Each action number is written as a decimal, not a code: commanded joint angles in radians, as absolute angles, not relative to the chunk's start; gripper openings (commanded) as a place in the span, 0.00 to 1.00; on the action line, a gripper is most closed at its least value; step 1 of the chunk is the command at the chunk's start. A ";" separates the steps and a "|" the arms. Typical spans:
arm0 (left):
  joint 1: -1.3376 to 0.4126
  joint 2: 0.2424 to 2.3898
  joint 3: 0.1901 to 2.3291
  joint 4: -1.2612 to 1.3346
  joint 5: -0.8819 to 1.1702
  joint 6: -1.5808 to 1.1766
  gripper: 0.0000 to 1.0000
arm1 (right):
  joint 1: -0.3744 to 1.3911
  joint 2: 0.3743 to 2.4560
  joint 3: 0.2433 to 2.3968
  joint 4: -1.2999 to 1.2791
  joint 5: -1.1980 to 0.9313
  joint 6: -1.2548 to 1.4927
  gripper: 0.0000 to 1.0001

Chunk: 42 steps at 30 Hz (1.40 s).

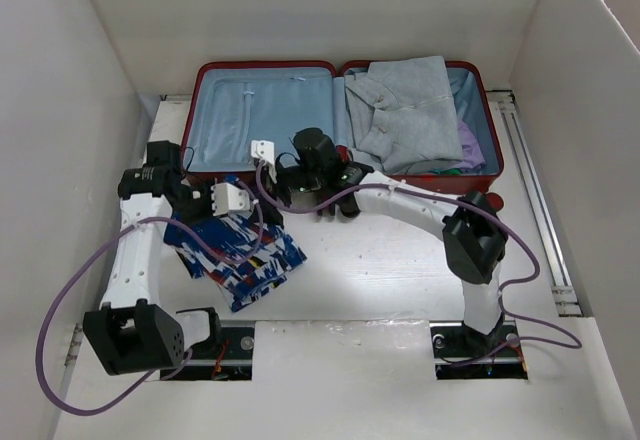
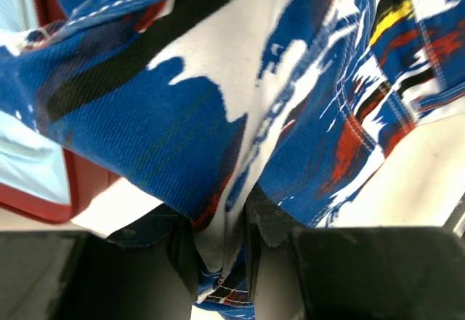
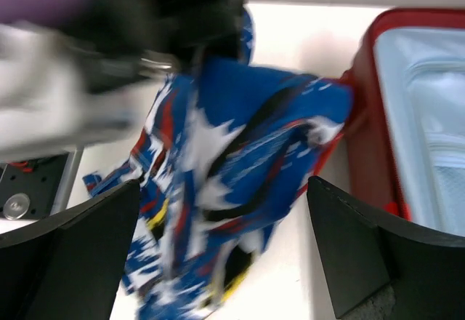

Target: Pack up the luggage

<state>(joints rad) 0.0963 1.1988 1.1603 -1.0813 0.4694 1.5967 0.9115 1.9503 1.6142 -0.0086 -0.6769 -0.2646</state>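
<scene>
The luggage (image 1: 340, 120) lies opened flat at the far side of the desk (image 1: 400, 280), lining up and long axis running left to right, which I'd guess keeps both halves ready for loading. A grey garment (image 1: 405, 110) fills its right half. Just in front of its left half, blue patterned clothing (image 1: 235, 250) is pinched tight in the left end effector (image 1: 232, 200), seemingly for lifting over the rim. The right end effector (image 1: 262, 150) hovers at the luggage's near left edge, spread wide and holding nothing.

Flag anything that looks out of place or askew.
The blue patterned garment hangs crumpled over the table outside the luggage, before its bare left half, one fold pinched in the left gripper. In the right half, the grey garment is rumpled and laps over the far rim.
</scene>
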 commanded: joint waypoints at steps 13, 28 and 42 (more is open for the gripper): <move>0.035 1.134 1.269 -1.124 0.644 1.548 0.00 | 0.828 1.930 1.427 0.376 -0.678 -0.080 1.00; 0.014 1.152 1.312 -1.124 0.676 1.528 0.00 | 0.853 2.120 1.586 0.505 -1.035 0.058 0.69; 0.014 1.164 1.285 -0.781 0.583 1.172 0.48 | 0.744 1.927 1.542 0.281 -0.956 0.100 0.00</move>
<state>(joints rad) 0.0048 1.1687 1.2465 -0.9756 0.5888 1.3460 0.7879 2.0155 1.4944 0.3214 -0.9379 0.0917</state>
